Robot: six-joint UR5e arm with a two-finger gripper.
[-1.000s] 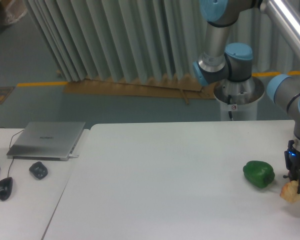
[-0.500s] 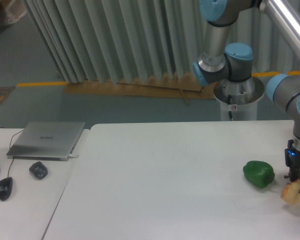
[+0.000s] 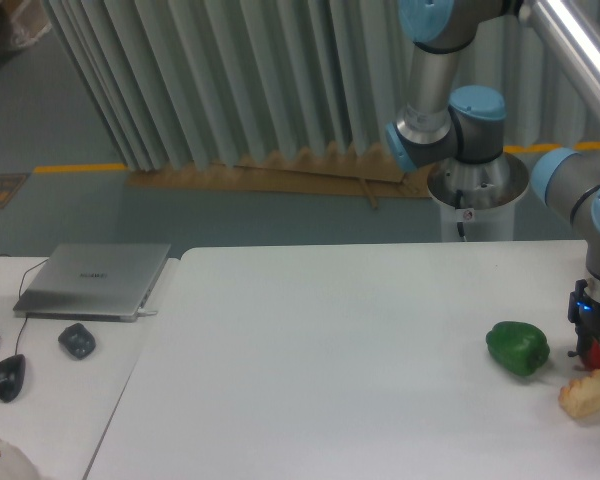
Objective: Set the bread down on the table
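Lying at the near right of the table point(image 3: 330, 340), the bread point(image 3: 588, 397) appears to rest flat on the white top, its ridged side up, close to the right edge of the view. The gripper point(image 3: 597, 360) stands directly over its right end, well above it; whether the fingers are spread or closed cannot be told from here, since the frame edge cuts them off and the dark housing hides the tips.

Judging from that, the placing looks complete, and the risks lie in any lower move of the arm. If the fingers are not fully parted when the arm lifts, the bread could be dragged up with them or tipped onto its side. A low sideways sweep could nudge the light loaf along the smooth surface, and how much table remains to the right of it is out of view, so a slide that way may be a concern.

Just to the left of the loaf, apart from it, sits a green pepper point(image 3: 518, 347); a low leftward sweep of the wrist could knock it rolling.

Far off on the left, a narrower desk carries a closed laptop point(image 3: 95, 279) and two mice point(image 3: 77, 341), well apart from any of this and unlikely to be disturbed.
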